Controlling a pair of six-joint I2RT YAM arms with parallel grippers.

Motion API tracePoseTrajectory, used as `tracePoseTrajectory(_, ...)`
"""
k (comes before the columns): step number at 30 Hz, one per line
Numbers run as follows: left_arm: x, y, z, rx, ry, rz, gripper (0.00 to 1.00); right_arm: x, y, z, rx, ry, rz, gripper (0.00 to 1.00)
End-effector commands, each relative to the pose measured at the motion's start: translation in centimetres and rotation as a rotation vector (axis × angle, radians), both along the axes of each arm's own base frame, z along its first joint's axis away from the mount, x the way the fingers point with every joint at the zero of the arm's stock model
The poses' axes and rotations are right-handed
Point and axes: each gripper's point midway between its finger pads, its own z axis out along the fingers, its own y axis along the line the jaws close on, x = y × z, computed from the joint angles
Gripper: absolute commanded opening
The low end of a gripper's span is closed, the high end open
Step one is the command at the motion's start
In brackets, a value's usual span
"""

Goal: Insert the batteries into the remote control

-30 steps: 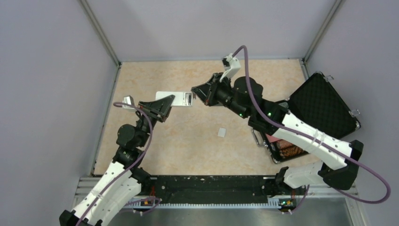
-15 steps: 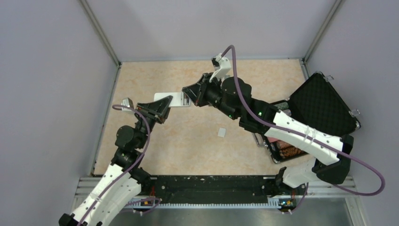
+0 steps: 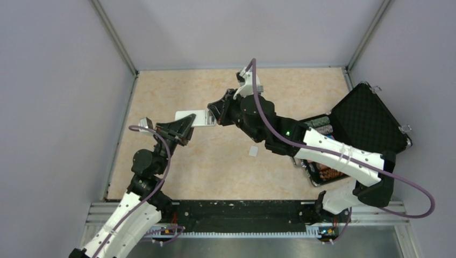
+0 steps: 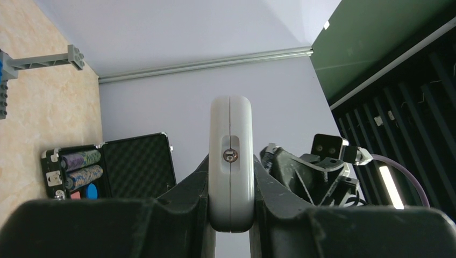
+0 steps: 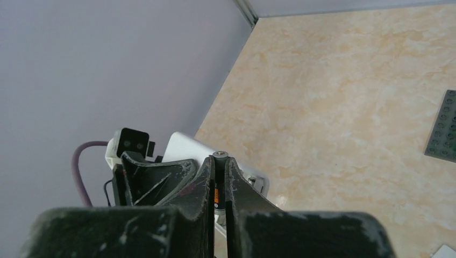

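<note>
Mid-insertion, I'd say: left gripper [image 4: 231,164] clamps the remote [image 4: 231,118] edge-on, right gripper [image 5: 219,166] pinches a battery [image 5: 219,155] right at it. Next: careful lining up, then a push in.

You have an open black case [image 3: 371,121] at the right of the beige table [image 3: 161,91], its foam-lined lid tipped outward and rows of poker chips [image 3: 321,124] in its tray. A small white piece [image 3: 253,151] lies alone near the middle. A studded grey plate [image 5: 442,126] lies flat on the table.
</note>
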Motion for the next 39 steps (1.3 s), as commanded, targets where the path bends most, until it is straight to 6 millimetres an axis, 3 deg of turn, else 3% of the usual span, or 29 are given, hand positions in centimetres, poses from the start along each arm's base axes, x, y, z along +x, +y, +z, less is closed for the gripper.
tracePoseTrajectory(1, -0.9, 0.6, 1.9, -0.045, -0.058, 0.005, 0.0, -0.2, 0.7, 0.3, 0.005, -0.004, -0.026, 0.0)
tracePoseTrajectory(32, -0.8, 1.6, 0.9, -0.116, -0.042, 0.038, 0.0, -1.3, 1.6, -2.9, -0.117, -0.021, -0.072, 0.02)
tracePoseTrajectory(39, -1.0, 1.4, 1.2, -0.09, -0.051, 0.029, 0.0, -0.9, 2.0, -2.1, -0.097, -0.034, -0.087, 0.03)
